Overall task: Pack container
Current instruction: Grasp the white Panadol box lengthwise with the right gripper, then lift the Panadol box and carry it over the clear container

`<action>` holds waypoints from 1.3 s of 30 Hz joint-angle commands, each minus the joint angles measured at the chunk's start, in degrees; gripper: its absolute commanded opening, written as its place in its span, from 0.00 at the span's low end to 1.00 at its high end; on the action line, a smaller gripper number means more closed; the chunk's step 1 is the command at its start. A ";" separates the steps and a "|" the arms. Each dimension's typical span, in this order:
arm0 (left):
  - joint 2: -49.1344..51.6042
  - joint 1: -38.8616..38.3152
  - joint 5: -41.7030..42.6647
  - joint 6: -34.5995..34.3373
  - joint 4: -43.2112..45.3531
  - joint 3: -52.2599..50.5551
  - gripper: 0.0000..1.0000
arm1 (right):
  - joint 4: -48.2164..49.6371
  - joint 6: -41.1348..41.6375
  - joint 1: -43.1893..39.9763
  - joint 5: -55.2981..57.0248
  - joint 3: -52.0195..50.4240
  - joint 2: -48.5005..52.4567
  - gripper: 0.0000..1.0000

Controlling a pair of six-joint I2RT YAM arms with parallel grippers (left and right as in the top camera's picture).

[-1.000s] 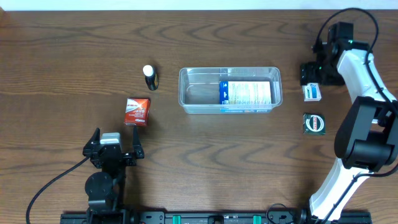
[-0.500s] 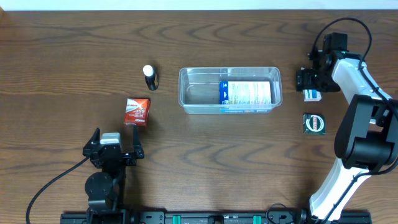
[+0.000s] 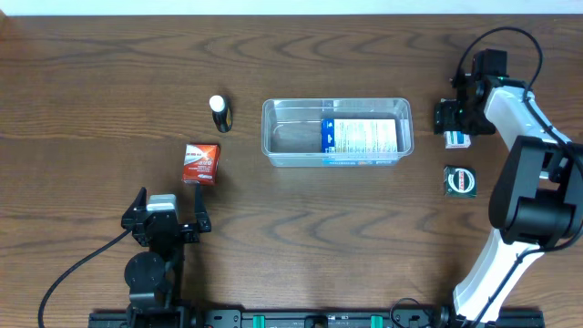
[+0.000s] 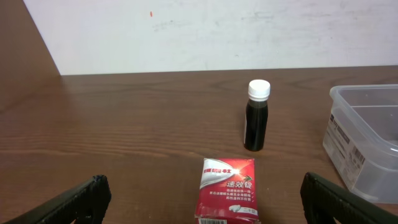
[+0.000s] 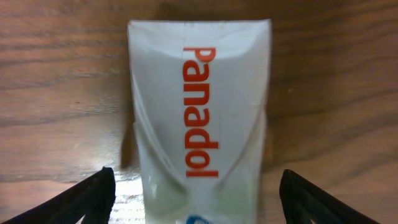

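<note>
The clear plastic container (image 3: 290, 137) sits mid-table with a blue-and-white box (image 3: 362, 136) lying inside its right half; its corner shows in the left wrist view (image 4: 364, 140). My right gripper (image 3: 454, 118) is open and low over a white Panadol box (image 5: 199, 118), with a finger on each side and gaps between. My left gripper (image 3: 166, 223) is open and empty near the front edge, in front of a red box (image 3: 200, 162), which also shows in the left wrist view (image 4: 227, 186). A dark bottle with a white cap (image 3: 219, 113) stands beyond it, also in the left wrist view (image 4: 257, 117).
A small dark square packet with a white ring (image 3: 460, 180) lies on the table right of the container, in front of the right gripper. The wall rises behind the table's far edge (image 4: 217, 31).
My right gripper moved down over the Panadol box, which is now largely covered in the overhead view. The left arm has not moved.
</note>
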 commanded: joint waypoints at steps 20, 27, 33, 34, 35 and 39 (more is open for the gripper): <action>-0.37 -0.13 0.33 0.57 -0.81 -1.75 0.98 | -3.54 0.44 -0.63 0.59 1.75 1.68 0.40; -0.37 -0.13 0.33 0.57 -0.81 -1.75 0.98 | -8.96 0.44 -0.63 0.55 6.86 0.92 0.37; -0.37 -0.13 0.33 0.57 -0.81 -1.75 0.98 | -19.74 0.42 -0.48 0.48 18.99 -1.40 0.38; -0.37 -0.13 0.33 0.57 -0.81 -1.75 0.98 | -21.35 0.42 -0.35 0.28 21.03 -1.68 0.38; -0.37 -0.13 0.33 0.57 -0.81 -1.75 0.98 | -23.30 0.37 -0.20 -0.22 23.41 -2.10 0.38; -0.37 -0.13 0.33 0.57 -0.81 -1.75 0.98 | -29.20 -3.43 1.03 -3.65 31.21 -2.78 0.39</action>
